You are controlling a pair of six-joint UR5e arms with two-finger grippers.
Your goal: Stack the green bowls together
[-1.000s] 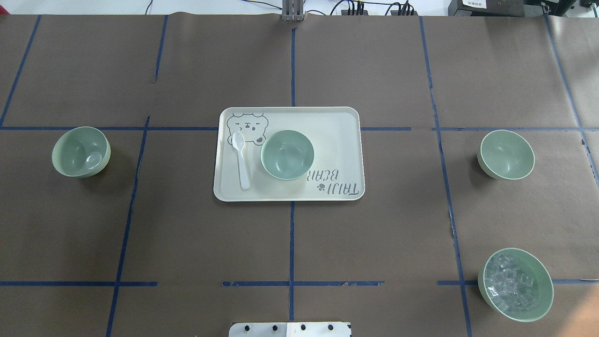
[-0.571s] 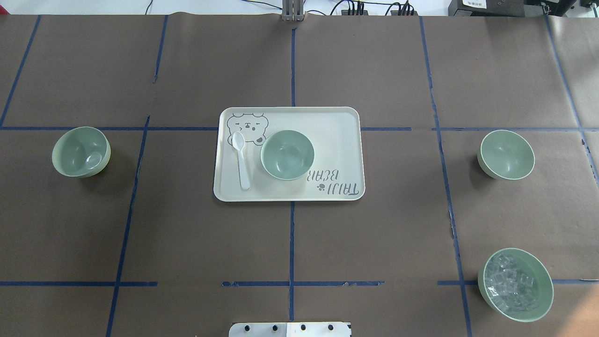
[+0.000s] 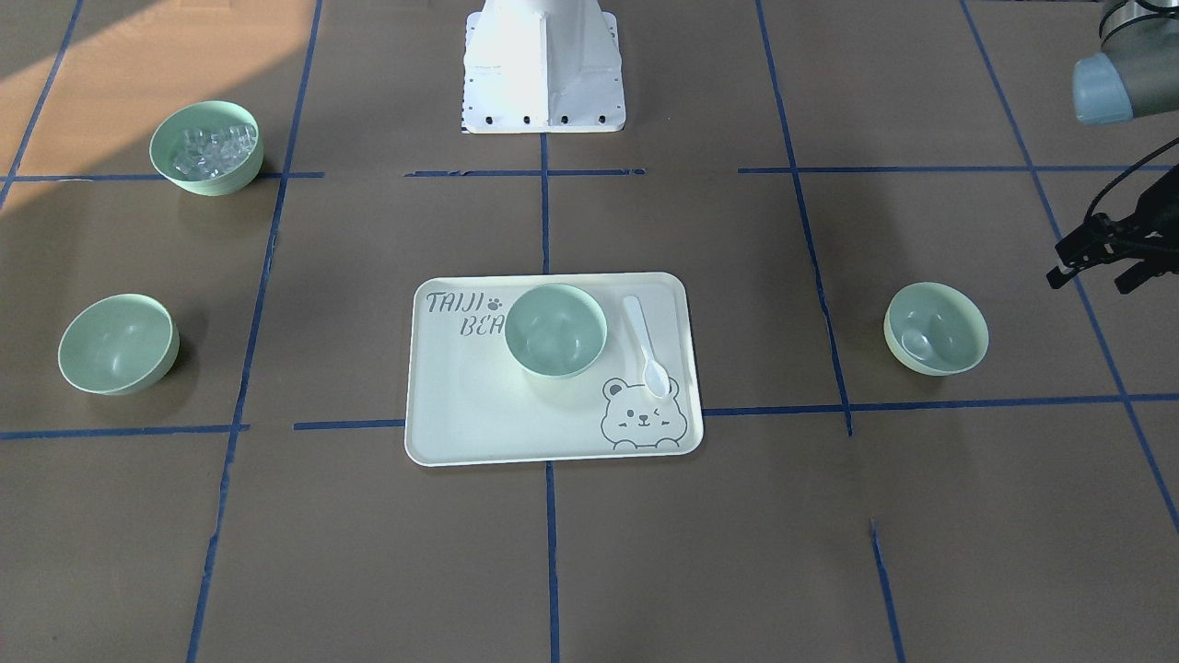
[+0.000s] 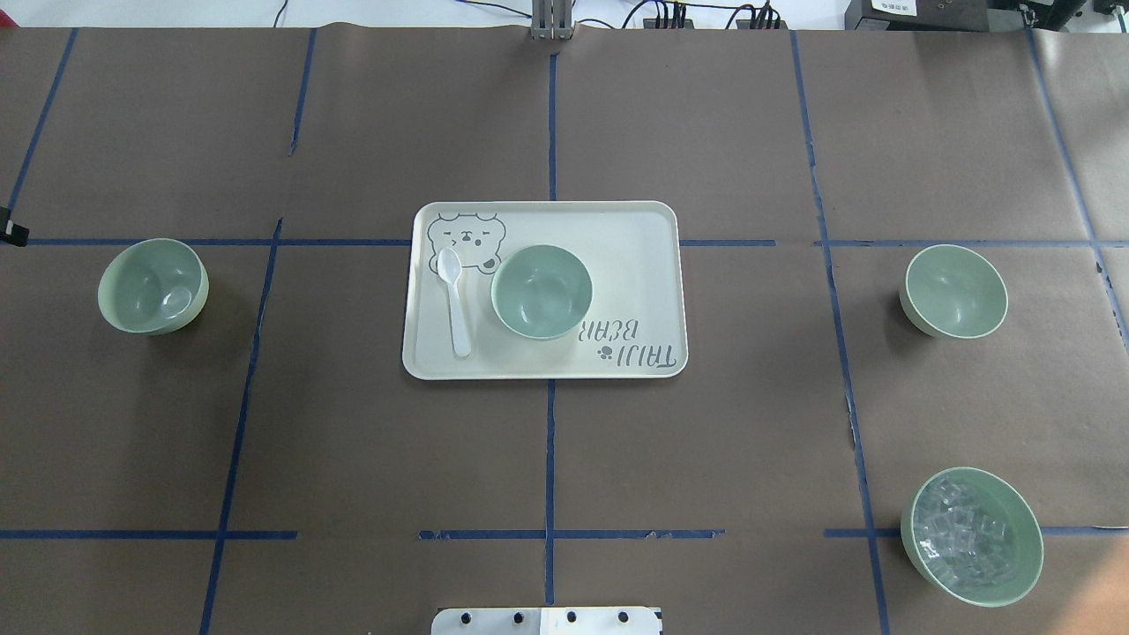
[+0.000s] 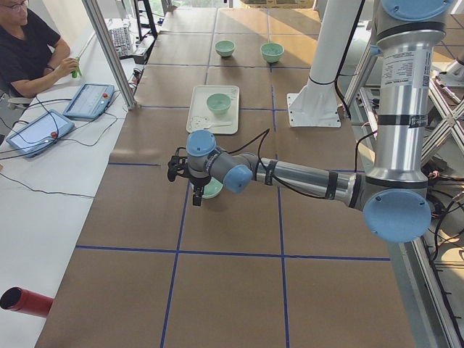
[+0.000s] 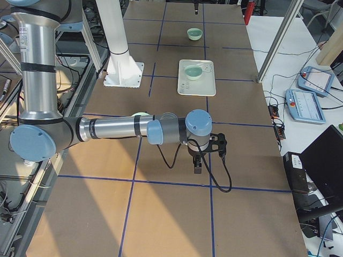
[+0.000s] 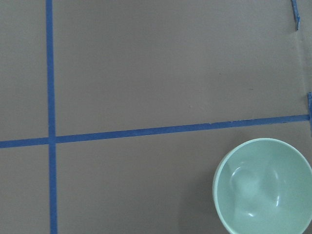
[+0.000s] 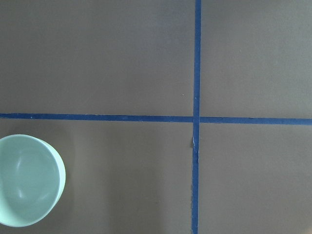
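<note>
Fingers (image 3: 1061, 267) seemingly apart, the left gripper (image 3: 1091, 278) has just edged into overhead view near the left bowl (image 4: 153, 286), likely starting the first pickup; the right gripper (image 6: 197, 167) I cannot judge; the middle bowl (image 4: 541, 292) sits on the tray (image 4: 635, 265), the right bowl (image 4: 953, 291) well apart.

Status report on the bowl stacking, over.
Left gripper open, empty; right gripper unclear. Three green bowls apart, none stacked, one on tray. Spoon beside tray bowl.

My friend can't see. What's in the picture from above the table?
Three empty green bowls sit far apart in a row on a brown table with blue tape lines: the left bowl, the middle bowl on a cream bear tray beside a white spoon, and the right bowl. A fourth bowl, bottom right, holds clear cubes.
</note>
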